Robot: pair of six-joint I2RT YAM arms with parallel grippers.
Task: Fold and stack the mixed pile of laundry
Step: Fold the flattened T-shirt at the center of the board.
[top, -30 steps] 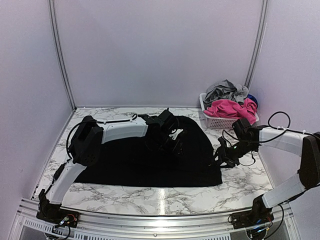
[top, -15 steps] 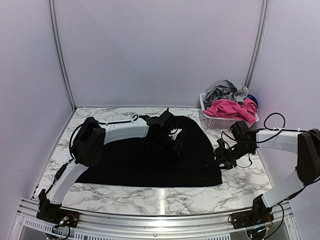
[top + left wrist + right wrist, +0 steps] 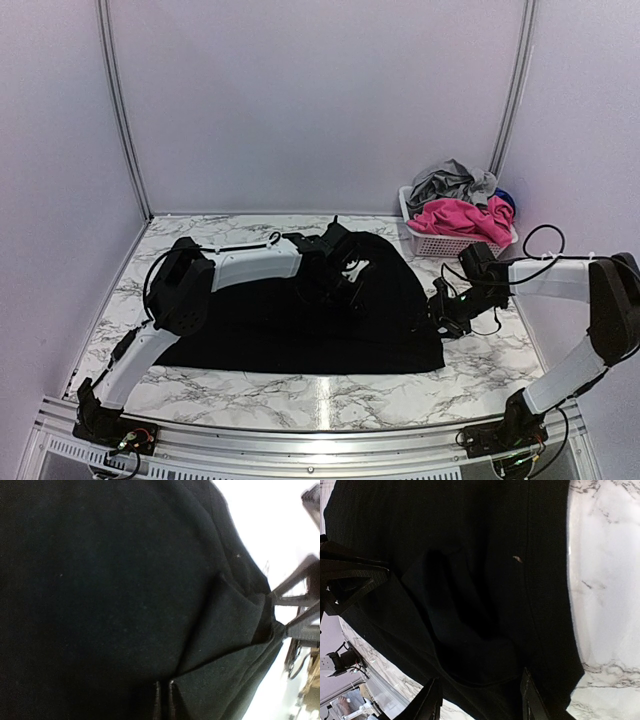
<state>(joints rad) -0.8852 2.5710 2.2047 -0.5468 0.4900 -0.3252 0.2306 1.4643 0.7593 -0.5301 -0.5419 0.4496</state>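
A large black cloth (image 3: 260, 325) lies spread across the marble table (image 3: 330, 395). My left gripper (image 3: 340, 290) is low over its middle; in the left wrist view its fingers (image 3: 163, 700) are pressed together on a raised fold of the black cloth (image 3: 100, 580). My right gripper (image 3: 440, 310) is at the cloth's right edge. In the right wrist view it (image 3: 481, 700) is half open, with the black cloth (image 3: 485, 555) between and under the fingers. Grey trousers (image 3: 450, 180), a bright pink piece (image 3: 455, 215) and a dark blue piece (image 3: 505, 198) lie in the basket.
The white lattice basket (image 3: 440, 245) stands at the back right corner, just behind my right arm. Walls close the table at the back and both sides. Bare marble shows along the front edge and at the far left.
My right gripper has edged slightly left and in towards the cloth's right edge. My left gripper has barely shifted on the cloth's middle.
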